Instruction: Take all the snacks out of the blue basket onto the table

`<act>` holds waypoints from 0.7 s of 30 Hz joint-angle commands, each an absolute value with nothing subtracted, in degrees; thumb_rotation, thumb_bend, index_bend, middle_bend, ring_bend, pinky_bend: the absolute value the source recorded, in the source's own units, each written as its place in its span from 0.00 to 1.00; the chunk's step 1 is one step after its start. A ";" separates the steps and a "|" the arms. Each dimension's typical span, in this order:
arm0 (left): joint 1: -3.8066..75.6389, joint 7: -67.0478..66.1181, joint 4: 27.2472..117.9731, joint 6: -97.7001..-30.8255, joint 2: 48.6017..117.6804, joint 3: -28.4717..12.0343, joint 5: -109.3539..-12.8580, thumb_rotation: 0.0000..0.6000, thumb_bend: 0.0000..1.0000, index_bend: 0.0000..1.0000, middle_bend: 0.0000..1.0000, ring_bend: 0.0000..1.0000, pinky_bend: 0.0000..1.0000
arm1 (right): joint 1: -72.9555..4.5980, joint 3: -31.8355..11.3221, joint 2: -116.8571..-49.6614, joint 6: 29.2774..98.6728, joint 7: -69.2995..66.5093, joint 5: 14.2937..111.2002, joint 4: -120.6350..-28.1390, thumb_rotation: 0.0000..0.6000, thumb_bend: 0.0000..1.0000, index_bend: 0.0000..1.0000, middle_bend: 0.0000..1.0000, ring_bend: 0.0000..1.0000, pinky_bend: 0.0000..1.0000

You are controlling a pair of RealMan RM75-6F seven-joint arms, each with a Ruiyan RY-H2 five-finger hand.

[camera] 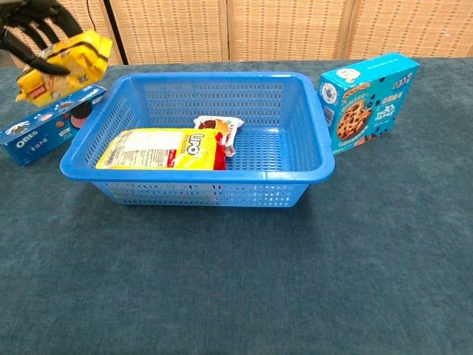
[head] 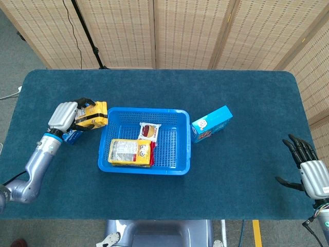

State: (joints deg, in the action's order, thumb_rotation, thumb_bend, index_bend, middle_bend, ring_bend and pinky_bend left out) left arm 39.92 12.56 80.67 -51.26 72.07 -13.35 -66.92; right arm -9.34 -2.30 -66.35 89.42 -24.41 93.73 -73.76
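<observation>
My left hand grips a yellow snack bag in the air, left of the blue basket and above the Oreo box. In the basket lie a large yellow snack pack and a small white-and-red packet. My right hand hangs open at the table's right edge, far from the basket, holding nothing.
A blue cookie box stands just right of the basket. The Oreo box lies on the dark teal table left of the basket, mostly hidden by my left hand in the head view.
</observation>
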 commanded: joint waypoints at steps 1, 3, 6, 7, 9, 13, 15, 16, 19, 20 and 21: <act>35.12 21.99 77.48 -51.71 69.82 -7.11 -76.73 1.00 0.39 0.48 0.44 0.39 0.59 | -9.29 -2.26 -66.31 89.49 -24.31 93.77 -73.88 1.00 0.00 0.00 0.00 0.00 0.06; 34.21 23.99 76.64 -52.43 69.50 -5.47 -79.27 1.00 0.39 0.48 0.44 0.39 0.59 | -9.27 -2.22 -66.27 89.52 -24.29 93.83 -73.96 1.00 0.00 0.00 0.00 0.00 0.06; 33.27 26.36 76.04 -52.92 68.54 -2.76 -83.09 1.00 0.37 0.48 0.43 0.38 0.59 | -9.27 -2.21 -66.19 89.57 -24.25 93.88 -74.09 1.00 0.00 0.00 0.00 0.00 0.06; 33.13 26.78 75.85 -53.04 68.32 -2.19 -83.89 1.00 0.37 0.48 0.43 0.37 0.59 | -9.26 -2.22 -66.17 89.58 -24.26 93.87 -74.12 1.00 0.00 0.00 0.00 0.00 0.06; 32.81 26.51 75.28 -52.96 68.06 -1.21 -84.70 1.00 0.36 0.47 0.42 0.36 0.56 | -9.27 -2.24 -66.14 89.61 -24.28 93.88 -74.16 1.00 0.00 0.00 0.00 0.00 0.06; 32.24 24.53 74.70 -51.76 68.04 -0.75 -83.03 1.00 0.26 0.19 0.14 0.10 0.25 | -9.23 -2.20 -66.02 89.61 -24.54 93.87 -74.14 1.00 0.00 0.00 0.00 0.00 0.06; 32.60 26.79 76.39 -50.83 66.62 -0.49 -83.56 1.00 0.13 0.01 0.00 0.00 0.05 | -9.21 -2.23 -65.97 89.56 -24.53 93.76 -74.21 1.00 0.00 0.00 0.00 0.00 0.06; 32.51 27.55 77.00 -52.07 66.20 -0.81 -84.22 1.00 0.06 0.00 0.00 0.00 0.00 | -9.21 -2.26 -65.94 89.53 -24.52 93.68 -74.28 1.00 0.00 0.00 0.00 0.00 0.06; 32.01 29.58 79.41 -56.82 64.84 -0.91 -87.94 1.00 0.00 0.00 0.00 0.00 0.00 | -9.22 -2.28 -65.79 89.44 -24.41 93.62 -74.56 1.00 0.00 0.00 0.00 0.00 0.06; 32.04 30.24 79.98 -57.19 64.38 -0.79 -88.53 1.00 0.00 0.00 0.00 0.00 0.00 | -9.20 -2.27 -65.77 89.44 -24.39 93.61 -74.60 1.00 0.00 0.00 0.00 0.00 0.06; 32.21 31.38 81.22 -58.02 63.42 -0.67 -89.79 1.00 0.00 0.00 0.00 0.00 0.00 | -9.18 -2.27 -65.73 89.46 -24.38 93.61 -74.68 1.00 0.00 0.00 0.00 0.00 0.06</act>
